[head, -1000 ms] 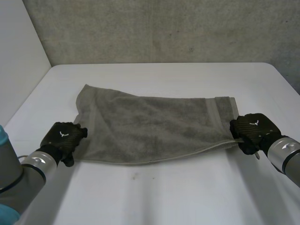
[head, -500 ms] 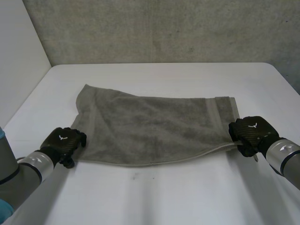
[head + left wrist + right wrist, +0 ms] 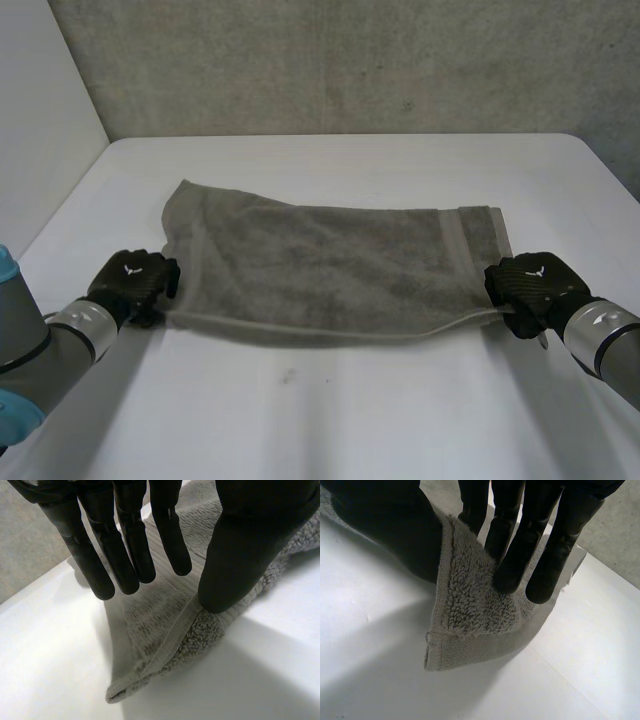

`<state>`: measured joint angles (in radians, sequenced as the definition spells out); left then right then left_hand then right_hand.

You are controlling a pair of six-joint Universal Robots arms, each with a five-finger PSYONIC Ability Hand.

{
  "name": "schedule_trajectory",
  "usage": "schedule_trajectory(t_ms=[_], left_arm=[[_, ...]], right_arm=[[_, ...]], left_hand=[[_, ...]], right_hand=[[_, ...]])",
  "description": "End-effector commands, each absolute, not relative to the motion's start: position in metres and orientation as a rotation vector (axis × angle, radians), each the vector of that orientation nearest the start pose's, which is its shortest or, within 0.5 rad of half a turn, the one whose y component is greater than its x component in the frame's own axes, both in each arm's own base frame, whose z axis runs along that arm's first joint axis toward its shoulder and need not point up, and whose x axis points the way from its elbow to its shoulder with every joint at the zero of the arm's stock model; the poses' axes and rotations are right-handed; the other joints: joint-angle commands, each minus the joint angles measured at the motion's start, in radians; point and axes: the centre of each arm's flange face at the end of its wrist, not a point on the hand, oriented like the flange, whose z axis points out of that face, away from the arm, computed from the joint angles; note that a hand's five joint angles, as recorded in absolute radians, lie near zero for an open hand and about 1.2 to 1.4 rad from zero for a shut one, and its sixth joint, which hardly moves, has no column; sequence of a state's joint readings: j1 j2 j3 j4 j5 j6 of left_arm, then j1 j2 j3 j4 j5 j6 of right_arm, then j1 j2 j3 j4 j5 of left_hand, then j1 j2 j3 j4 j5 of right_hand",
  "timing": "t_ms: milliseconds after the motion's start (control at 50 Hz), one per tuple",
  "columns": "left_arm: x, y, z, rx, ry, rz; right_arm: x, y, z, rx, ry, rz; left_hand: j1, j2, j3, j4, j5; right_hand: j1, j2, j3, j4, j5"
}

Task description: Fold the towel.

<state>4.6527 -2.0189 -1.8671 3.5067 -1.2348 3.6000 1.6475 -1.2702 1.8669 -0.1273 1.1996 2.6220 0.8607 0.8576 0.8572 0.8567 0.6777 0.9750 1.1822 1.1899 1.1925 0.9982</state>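
White table (image 3: 330,420) carries grey towel (image 3: 320,260) spread across its middle, far edge flat, near edge raised off the surface. Left hand (image 3: 133,282) pinches the towel's near left corner between thumb and straight fingers. Right hand (image 3: 530,285) pinches the near right corner likewise, toward the table's right edge.

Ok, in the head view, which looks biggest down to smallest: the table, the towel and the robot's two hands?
1. The table looks largest.
2. The towel comes next.
3. The left hand and the right hand look alike in size, so I won't rank them against each other.
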Motion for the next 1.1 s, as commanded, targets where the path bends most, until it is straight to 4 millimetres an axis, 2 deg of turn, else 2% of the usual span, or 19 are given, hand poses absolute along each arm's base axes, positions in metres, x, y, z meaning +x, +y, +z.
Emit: schedule_trajectory(t_ms=[20,160,260,400,680,840,960,1000,1040,1100], left_arm=[[-0.181,-0.307,0.114,0.96,2.437,-1.829],[-0.184,-0.299,0.111,0.983,2.463,-1.797],[-0.18,-0.286,0.119,0.969,2.492,-1.769],[-0.178,-0.278,0.123,0.961,2.505,-1.756],[-0.178,-0.279,0.118,0.967,2.519,-1.739],[-0.179,-0.286,0.112,0.972,2.517,-1.739],[-0.18,-0.292,0.106,0.979,2.525,-1.726],[-0.181,-0.292,0.105,0.983,2.525,-1.727],[-0.181,-0.292,0.106,0.986,2.521,-1.73],[-0.183,-0.289,0.112,0.984,2.512,-1.74]], right_arm=[[0.186,-0.273,0.149,-1.037,2.366,-1.641],[0.186,-0.273,0.149,-1.037,2.367,-1.639],[0.186,-0.273,0.149,-1.041,2.368,-1.638],[0.186,-0.273,0.145,-1.048,2.374,-1.625],[0.186,-0.272,0.145,-1.05,2.375,-1.621],[0.186,-0.272,0.145,-1.05,2.374,-1.623],[0.185,-0.273,0.145,-1.044,2.376,-1.632],[0.185,-0.274,0.146,-1.037,2.376,-1.635],[0.185,-0.274,0.146,-1.034,2.377,-1.637],[0.184,-0.275,0.147,-1.027,2.379,-1.639]], left_hand=[[0.227,0.23,0.231,0.231,0.236],[0.251,0.254,0.255,0.255,0.26],[0.19,0.193,0.193,0.194,0.198],[0.119,0.122,0.123,0.123,0.128],[0.104,0.107,0.108,0.108,0.113],[0.128,0.131,0.131,0.132,0.136],[0.242,0.245,0.246,0.246,0.251],[0.47,0.473,0.473,0.474,0.478],[0.535,0.538,0.538,0.539,0.543],[0.536,0.539,0.539,0.54,0.544]], right_hand=[[0.421,0.214,0.206,0.204,0.224],[0.421,0.214,0.206,0.204,0.224],[0.421,0.214,0.206,0.204,0.224],[0.421,0.214,0.206,0.204,0.224],[0.421,0.214,0.206,0.204,0.224],[0.421,0.214,0.206,0.204,0.224],[0.421,0.214,0.206,0.204,0.224],[0.421,0.214,0.206,0.204,0.224],[0.421,0.214,0.206,0.204,0.224],[0.421,0.214,0.206,0.204,0.224]])
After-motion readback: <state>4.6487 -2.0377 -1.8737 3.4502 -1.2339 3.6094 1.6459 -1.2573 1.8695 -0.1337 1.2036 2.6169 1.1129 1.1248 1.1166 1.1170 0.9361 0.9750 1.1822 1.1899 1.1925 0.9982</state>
